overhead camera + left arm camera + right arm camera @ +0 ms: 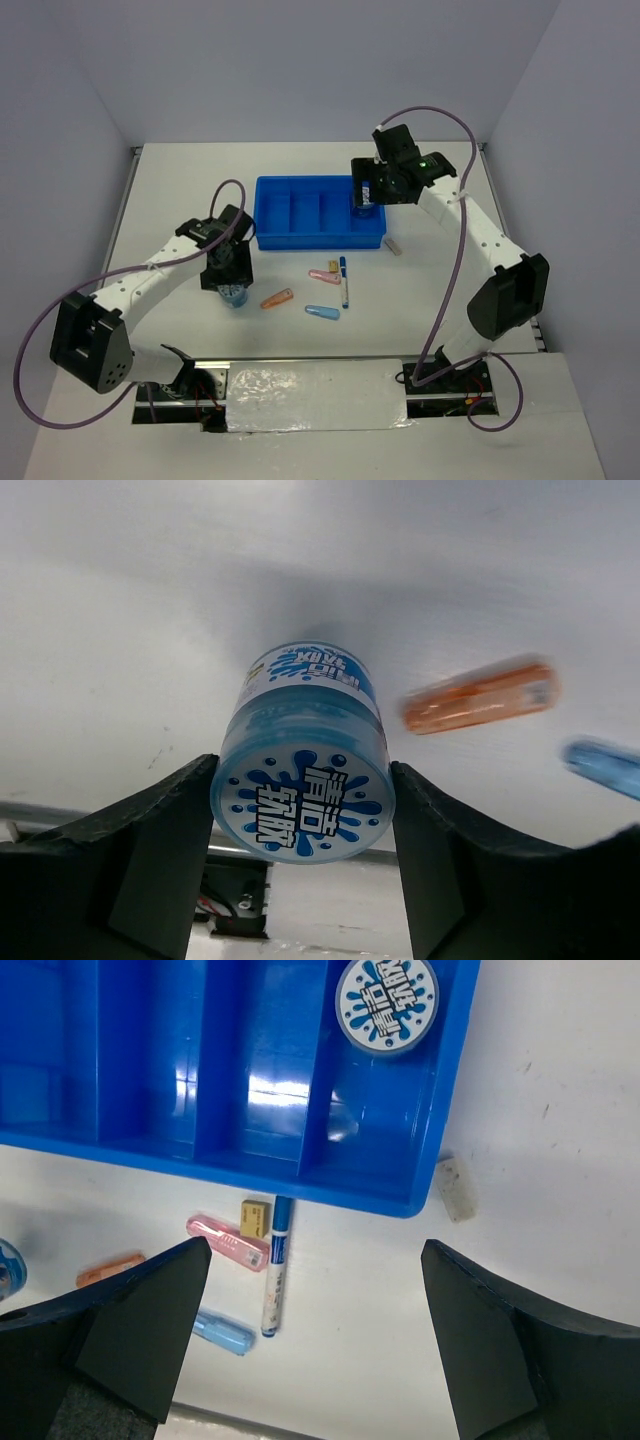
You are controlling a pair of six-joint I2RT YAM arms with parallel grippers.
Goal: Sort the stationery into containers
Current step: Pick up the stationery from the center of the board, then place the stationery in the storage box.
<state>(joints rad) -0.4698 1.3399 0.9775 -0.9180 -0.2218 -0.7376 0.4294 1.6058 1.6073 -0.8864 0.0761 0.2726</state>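
Left gripper [300, 805] pinches a blue-white disc [303, 730]; right gripper [315, 1260] hangs spread wide above the right end of the tray [150, 1050].

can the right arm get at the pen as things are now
Probably yes: the right end effector is open and empty over the tray, and the pen lies uncovered on the table nearby; only a tan block and pink piece crowd one end.

Tray [300, 243]: bright blue all over.
Tray disc [386, 1004]: you see a white face with a blue splash print.
Left-side disc [303, 800]: pale blue wall, same splash print.
Capsules: orange capsule [277, 299], pink capsule [322, 275], light-blue capsule [322, 312].
Pen [344, 282]: white, blue ends.
Blocks: tan block [256, 1218], whitish block [455, 1189].
Bench [180, 190]: white.
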